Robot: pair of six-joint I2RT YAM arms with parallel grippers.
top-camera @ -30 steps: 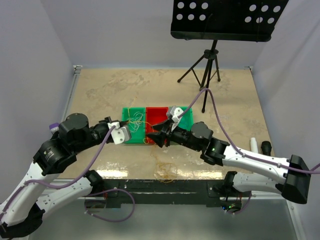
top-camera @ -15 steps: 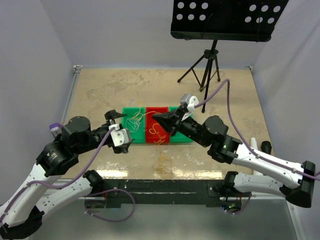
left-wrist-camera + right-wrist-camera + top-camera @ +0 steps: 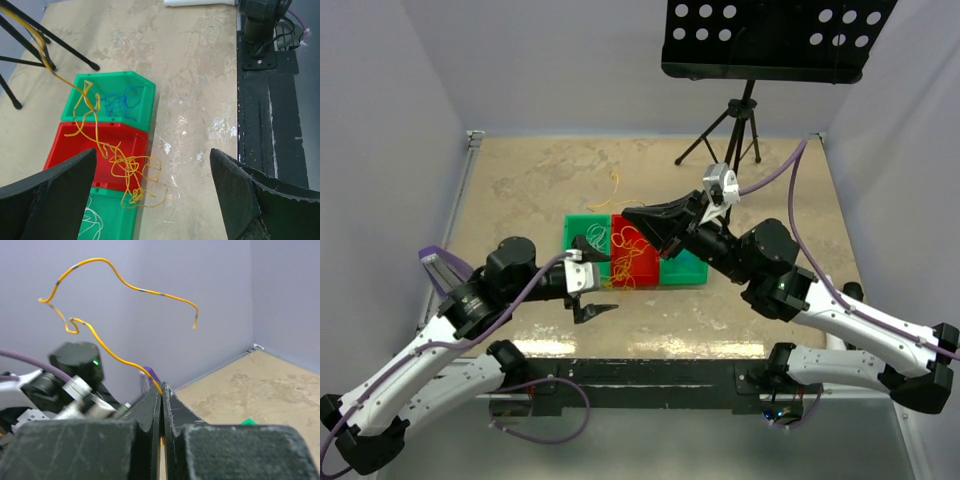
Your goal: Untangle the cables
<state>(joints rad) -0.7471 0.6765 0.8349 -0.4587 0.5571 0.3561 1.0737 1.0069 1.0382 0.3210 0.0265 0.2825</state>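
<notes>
Right gripper (image 3: 162, 390): jaws pressed shut on the orange-yellow cable (image 3: 120, 277). A free end curls in the air above the pinch.

Left gripper (image 3: 152, 152): jaws spread wide, holding nothing, above the trays' near edge.

From the pinch, the orange-yellow strand hangs down over the red tray, beside the green tray (image 3: 142, 90) holding the pale blue cable (image 3: 125, 100). Its knotted coil hangs over the red tray and its near rim. The whitish cable (image 3: 92, 220) lies in the other green tray.

Risks:
- We judge that a further lift could tighten the coil's loops into a knot instead of freeing them.
- The strand kinks over the red tray, clear of the blue cable. If they became hooked, pulling would drag the blue cable out.
- The trays look like light plastic, so a snag on a rim could shift them.

Materials: the cables are thin, springy wire with crimped bends, and the orange one has darker bands. The trays are glossy with sharp edges. The tabletop is mottled beige with a slight sheen.
</notes>
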